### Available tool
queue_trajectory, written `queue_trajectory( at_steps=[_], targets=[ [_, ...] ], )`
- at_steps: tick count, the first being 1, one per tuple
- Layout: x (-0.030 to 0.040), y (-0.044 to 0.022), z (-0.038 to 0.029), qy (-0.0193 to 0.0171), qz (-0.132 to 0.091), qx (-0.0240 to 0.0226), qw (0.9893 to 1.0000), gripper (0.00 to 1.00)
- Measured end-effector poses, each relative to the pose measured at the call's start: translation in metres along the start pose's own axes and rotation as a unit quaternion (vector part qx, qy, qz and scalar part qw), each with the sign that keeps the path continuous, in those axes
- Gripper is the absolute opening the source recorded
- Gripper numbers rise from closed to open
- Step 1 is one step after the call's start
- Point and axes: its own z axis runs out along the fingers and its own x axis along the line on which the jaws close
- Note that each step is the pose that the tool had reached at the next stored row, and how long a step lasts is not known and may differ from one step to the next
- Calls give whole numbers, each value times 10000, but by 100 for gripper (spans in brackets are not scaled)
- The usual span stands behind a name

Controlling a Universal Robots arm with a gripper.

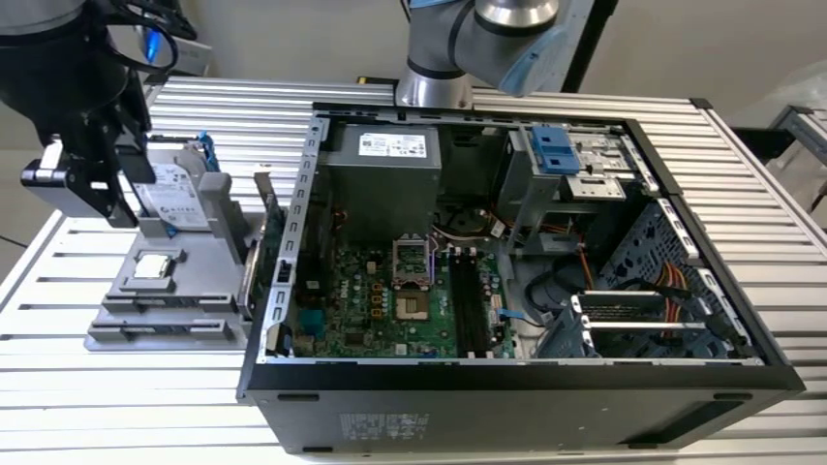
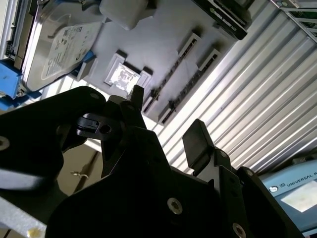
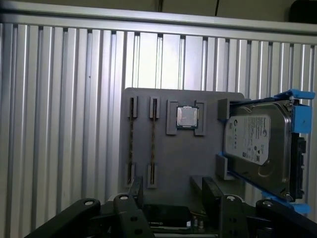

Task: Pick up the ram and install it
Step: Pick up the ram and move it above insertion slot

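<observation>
There is one robot hand [image 3: 174, 193]. It has two black fingers [image 3: 213, 191]. They are wide apart, and the gap between them has nothing in it. The hand holds nothing.

There is one gray tray [image 3: 173, 158] on the metal table [image 3: 59, 124]. I count five things in the tray: two sticks of ram, one small square chip [image 3: 187, 117], one big silver hard drive [image 3: 257, 146] with blue tabs and one black and green card.

One ram stick [image 3: 132, 141] and the other ram stick [image 3: 152, 141] stand on their thin edges in two slots, side by side. They are close together but do not touch. Each one is long and very skinny, much thinner than the hard drive. From above they look like thin dark lines with a bit of brown. Small gray clips hold both ends of each stick. The chip sits between the sticks and the hard drive.

The hand hangs over the tray, near one end of the two sticks, and touches neither of them.

In the exterior view there is one open computer case [image 1: 517, 407], just beside the tray, on the exterior view's right.
</observation>
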Motion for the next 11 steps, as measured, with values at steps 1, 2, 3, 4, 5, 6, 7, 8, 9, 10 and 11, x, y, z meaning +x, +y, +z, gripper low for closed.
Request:
queue_trajectory(
  at_steps=[1,2,3,4,5,6,7,8,9,10,11],
  targets=[
    [0,0,7,0,0,0,10000,100],
    [1,-1,15,0,0,0,10000,100],
    [1,-1,23,0,0,0,10000,100],
    [1,-2,30,0,0,0,10000,100],
    [2,-2,36,0,0,0,10000,100],
    [2,-3,40,0,0,-1,10000,100],
    [2,-3,43,1,0,-1,10000,100],
    [3,-2,45,1,0,-1,10000,100],
    [3,-3,46,1,0,-1,10000,100],
    [3,-2,46,1,0,-1,10000,100],
    [2,-3,47,0,0,0,10000,100]
  ],
)
